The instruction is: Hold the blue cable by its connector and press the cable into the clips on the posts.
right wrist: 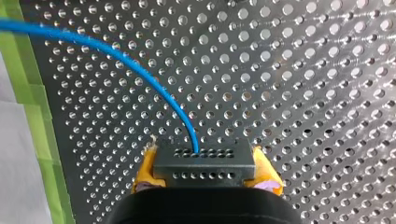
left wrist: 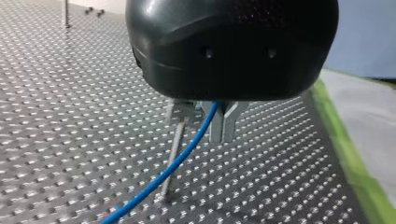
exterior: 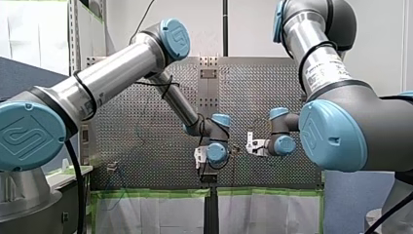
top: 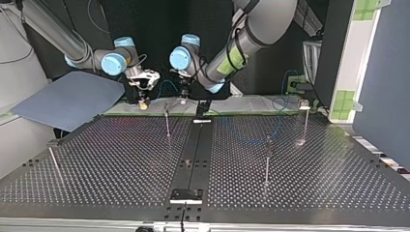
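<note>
In the right wrist view my right gripper is shut, its yellow pads on both sides of a black connector. The blue cable leaves the connector's top and curves away over the perforated table. The left wrist view has my left gripper with its metal fingers together, and the blue cable runs out from them towards the plate. A thin post with a clip on top stands just beside those fingers. In the top view both grippers, right and left, hang at the table's far edge.
Other thin posts stand on the plate in the top view: one near the grippers, one right of the middle, one at the far right, one at the left edge. Green tape marks the plate's border.
</note>
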`<action>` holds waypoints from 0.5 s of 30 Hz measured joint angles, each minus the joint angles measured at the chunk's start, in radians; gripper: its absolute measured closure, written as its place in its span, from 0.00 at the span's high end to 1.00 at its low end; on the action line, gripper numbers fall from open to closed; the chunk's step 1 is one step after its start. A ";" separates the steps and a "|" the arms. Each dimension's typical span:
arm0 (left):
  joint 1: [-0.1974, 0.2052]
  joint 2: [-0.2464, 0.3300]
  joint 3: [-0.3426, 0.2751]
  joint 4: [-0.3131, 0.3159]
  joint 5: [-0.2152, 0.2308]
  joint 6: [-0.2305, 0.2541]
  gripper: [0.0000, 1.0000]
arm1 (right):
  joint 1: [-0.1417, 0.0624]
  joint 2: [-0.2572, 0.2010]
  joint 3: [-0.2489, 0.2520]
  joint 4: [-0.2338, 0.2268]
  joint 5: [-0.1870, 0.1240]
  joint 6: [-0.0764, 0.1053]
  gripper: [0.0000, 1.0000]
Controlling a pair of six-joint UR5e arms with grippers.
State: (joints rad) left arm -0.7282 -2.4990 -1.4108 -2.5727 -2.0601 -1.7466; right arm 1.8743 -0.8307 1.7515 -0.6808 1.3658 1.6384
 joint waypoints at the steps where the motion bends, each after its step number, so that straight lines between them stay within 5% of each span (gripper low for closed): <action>1: 0.000 -0.005 0.003 0.000 0.003 0.000 0.00 | -0.003 0.000 0.000 0.000 -0.001 0.002 0.00; 15: 0.016 -0.014 0.008 0.005 0.043 -0.002 0.00 | -0.064 0.000 -0.012 0.001 -0.002 0.011 0.00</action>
State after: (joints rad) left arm -0.7119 -2.5128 -1.4025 -2.5674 -2.0170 -1.7487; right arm 1.8103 -0.8307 1.7395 -0.6797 1.3638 1.6493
